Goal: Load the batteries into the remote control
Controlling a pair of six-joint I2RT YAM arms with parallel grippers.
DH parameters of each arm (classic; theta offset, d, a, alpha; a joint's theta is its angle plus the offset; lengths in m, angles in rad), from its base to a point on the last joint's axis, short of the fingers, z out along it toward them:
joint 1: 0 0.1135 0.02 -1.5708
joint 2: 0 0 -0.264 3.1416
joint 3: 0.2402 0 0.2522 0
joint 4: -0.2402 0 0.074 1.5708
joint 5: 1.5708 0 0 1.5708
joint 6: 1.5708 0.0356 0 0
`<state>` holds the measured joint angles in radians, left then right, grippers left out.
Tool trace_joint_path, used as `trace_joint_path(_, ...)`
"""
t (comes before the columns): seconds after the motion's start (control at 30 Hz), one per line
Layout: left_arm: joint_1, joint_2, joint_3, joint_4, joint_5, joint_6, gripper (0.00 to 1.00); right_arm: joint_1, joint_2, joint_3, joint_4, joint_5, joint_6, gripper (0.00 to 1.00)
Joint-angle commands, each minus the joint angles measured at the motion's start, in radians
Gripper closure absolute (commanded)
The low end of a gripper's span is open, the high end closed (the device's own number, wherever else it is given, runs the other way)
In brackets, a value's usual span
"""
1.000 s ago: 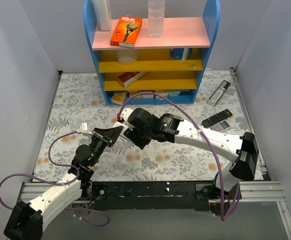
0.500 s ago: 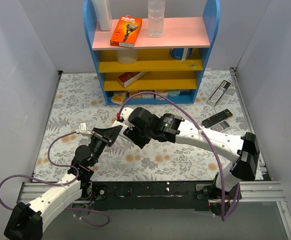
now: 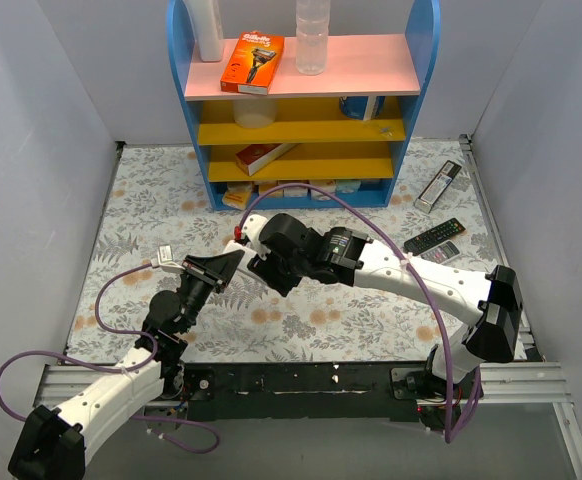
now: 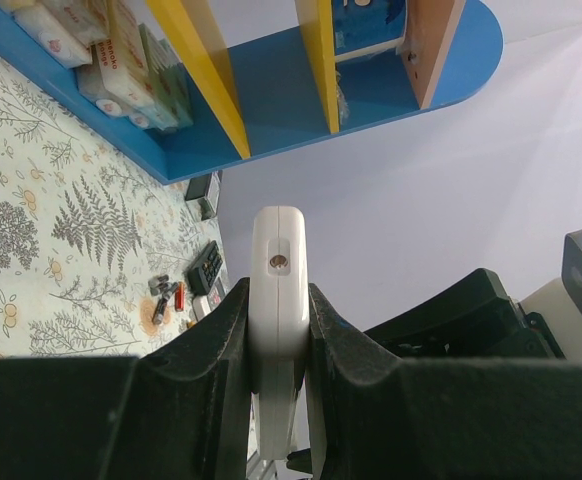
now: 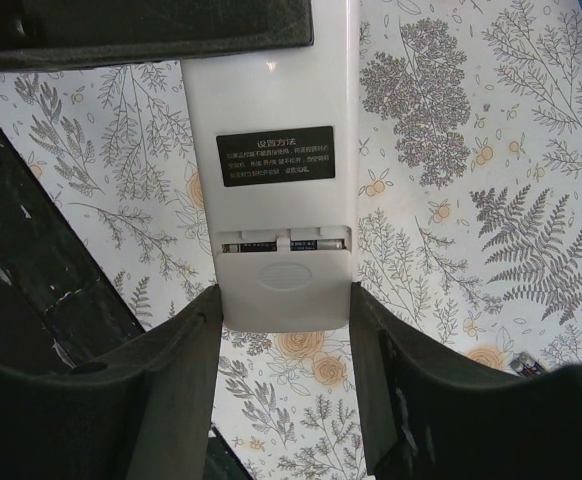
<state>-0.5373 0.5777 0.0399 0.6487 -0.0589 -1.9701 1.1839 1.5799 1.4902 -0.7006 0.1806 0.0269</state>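
Over the middle of the flowered table (image 3: 131, 200), in front of the blue shelf (image 3: 311, 110), the remote control (image 5: 281, 100) is held off the surface between both arms. The left fingers (image 4: 216, 350) clamp it edge-on. The right fingers (image 5: 171, 380) grip its cover end. Two batteries (image 5: 283, 243) show in the slot.

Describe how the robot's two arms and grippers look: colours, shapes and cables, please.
Both arms have white tubular links with bulky black joints. The left arm and the right arm each carry a looping purple cable. The left gripper and right gripper are black, with broad, matte fingers.
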Motion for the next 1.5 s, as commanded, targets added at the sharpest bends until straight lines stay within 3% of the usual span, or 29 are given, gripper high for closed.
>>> trace_joint_path(0.0, -0.001, 0.001, -0.037, 0.08, 0.044, -0.302, 1.0, -0.004, -0.029, -0.002, 0.073, -0.007, -0.01, 0.59)
trace_joint_path(0.5, -0.003, 0.007, -0.02, 0.066, 0.057, -0.286, 1.0, -0.003, -0.032, -0.025, 0.105, -0.07, -0.058, 0.59)
trace_joint_path(1.0, -0.003, -0.021, -0.032, 0.071, 0.03, -0.308, 1.0, -0.004, 0.009, -0.015, 0.041, -0.012, -0.035, 0.58)
trace_joint_path(1.47, -0.003, -0.032, -0.035, 0.075, 0.018, -0.348, 1.0, -0.004, 0.028, 0.012, -0.005, 0.016, 0.015, 0.51)
